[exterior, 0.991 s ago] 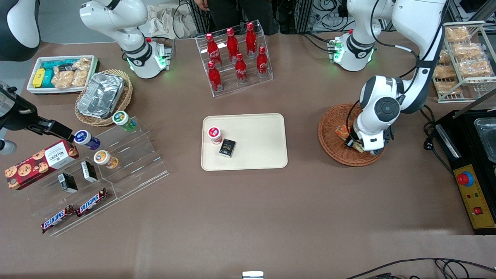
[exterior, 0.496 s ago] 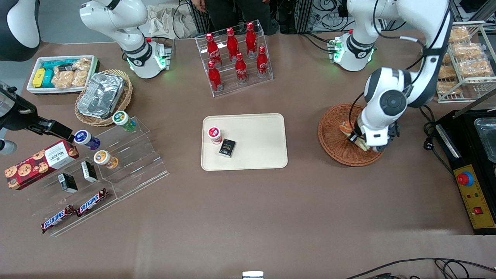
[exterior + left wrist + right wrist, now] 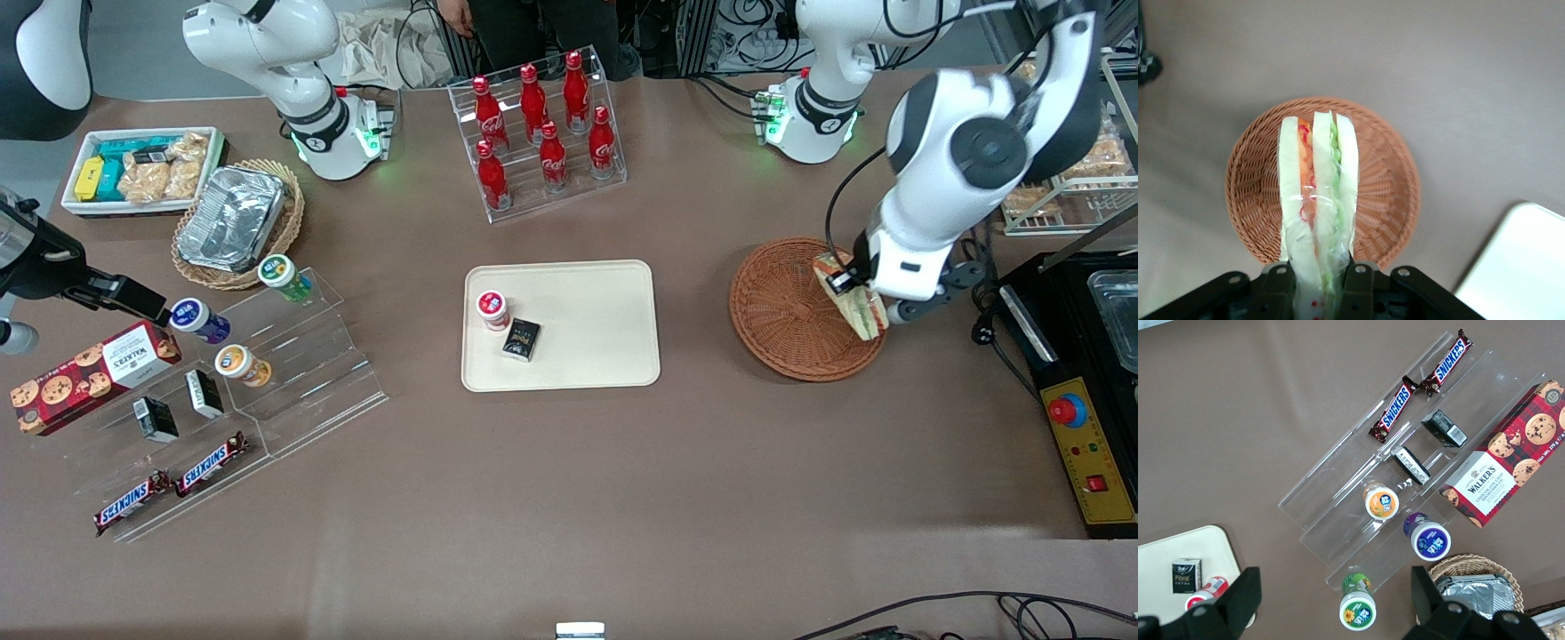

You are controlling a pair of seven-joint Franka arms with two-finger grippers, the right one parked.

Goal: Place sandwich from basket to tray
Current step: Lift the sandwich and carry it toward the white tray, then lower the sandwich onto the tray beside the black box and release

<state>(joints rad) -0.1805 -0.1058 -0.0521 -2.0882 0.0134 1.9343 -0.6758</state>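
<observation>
My left gripper (image 3: 855,298) is shut on the sandwich (image 3: 852,300), a wrapped white-bread wedge with orange and green filling, and holds it above the rim of the reddish-brown wicker basket (image 3: 782,311), at the working arm's end of the table. In the left wrist view the sandwich (image 3: 1317,193) stands between the black fingers (image 3: 1358,287), with the empty basket (image 3: 1385,193) below it. The cream tray (image 3: 596,347) lies at the table's middle and holds a red-capped jar (image 3: 492,309) and a small black box (image 3: 521,339). A corner of the tray (image 3: 1521,267) shows in the wrist view.
A clear rack of red cola bottles (image 3: 538,133) stands farther from the camera than the tray. A wire rack of bagged pastries (image 3: 1062,142) and a black machine (image 3: 1080,373) stand beside the basket. Acrylic snack steps (image 3: 222,382), a foil-pan basket (image 3: 236,222) and a white bin (image 3: 142,169) lie toward the parked arm's end.
My gripper has risen out of the basket with the sandwich in it and shifted slightly toward the wire rack. The basket now lies empty.
</observation>
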